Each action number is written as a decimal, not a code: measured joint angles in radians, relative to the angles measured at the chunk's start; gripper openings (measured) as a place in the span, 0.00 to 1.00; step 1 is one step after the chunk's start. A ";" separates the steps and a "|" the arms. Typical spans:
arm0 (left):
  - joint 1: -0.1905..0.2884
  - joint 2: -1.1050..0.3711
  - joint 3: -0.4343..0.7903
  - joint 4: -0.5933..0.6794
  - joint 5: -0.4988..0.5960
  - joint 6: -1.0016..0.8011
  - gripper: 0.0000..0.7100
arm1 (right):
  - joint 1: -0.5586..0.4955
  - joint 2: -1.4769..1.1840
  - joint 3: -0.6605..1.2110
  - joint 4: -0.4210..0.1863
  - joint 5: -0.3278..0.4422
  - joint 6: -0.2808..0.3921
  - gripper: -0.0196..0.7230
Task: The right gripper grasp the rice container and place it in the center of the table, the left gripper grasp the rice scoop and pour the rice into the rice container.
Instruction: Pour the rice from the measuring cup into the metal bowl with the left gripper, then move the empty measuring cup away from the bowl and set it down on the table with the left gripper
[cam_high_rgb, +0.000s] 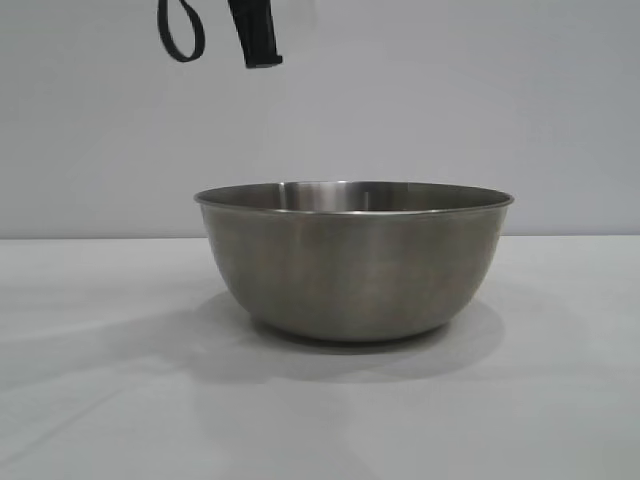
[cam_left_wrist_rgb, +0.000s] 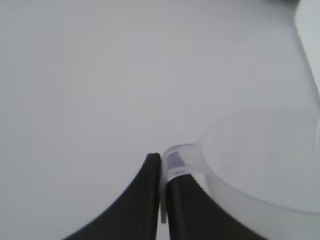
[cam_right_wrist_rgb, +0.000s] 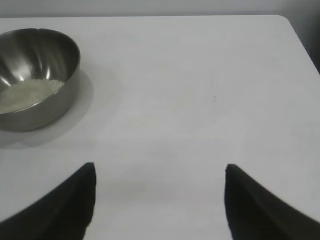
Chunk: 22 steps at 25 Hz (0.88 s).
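Rice container (cam_right_wrist_rgb: 35, 75): on the table (cam_right_wrist_rgb: 190, 100), away from its edges, rice (cam_right_wrist_rgb: 27, 94) heaped inside. Left gripper (cam_left_wrist_rgb: 161, 165): clamped on rice scoop (cam_left_wrist_rgb: 260, 160) handle. Right gripper (cam_right_wrist_rgb: 160, 200): wide, empty. Risk: thin-handle grip slipping; leftover grains could scatter on the table.

The left claw (cam_left_wrist_rgb: 161, 167) pinches the handle of the rice scoop (cam_left_wrist_rgb: 260, 160), seemingly empty, over the white table (cam_left_wrist_rgb: 100, 75).

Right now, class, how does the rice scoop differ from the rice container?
The rice container is brushed grey steel; the rice scoop is clear plastic. The container stands on the table, free of both grippers; the scoop is gripped by its handle in the left gripper. The container holds rice; the scoop looks empty. Both are round, open vessels.
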<state>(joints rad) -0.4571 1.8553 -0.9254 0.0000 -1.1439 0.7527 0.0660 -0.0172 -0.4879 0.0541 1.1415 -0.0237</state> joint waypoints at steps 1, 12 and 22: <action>0.000 0.000 0.000 -0.066 0.000 -0.048 0.00 | 0.000 0.000 0.000 0.000 0.000 0.000 0.64; 0.000 0.000 0.115 -0.584 0.000 -0.218 0.00 | 0.000 0.000 0.000 0.000 0.000 0.000 0.64; 0.000 0.017 0.264 -0.642 0.000 -0.357 0.00 | 0.000 0.000 0.000 0.000 0.000 0.000 0.64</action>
<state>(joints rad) -0.4571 1.8718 -0.6615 -0.6420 -1.1439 0.3961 0.0660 -0.0172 -0.4879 0.0541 1.1415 -0.0237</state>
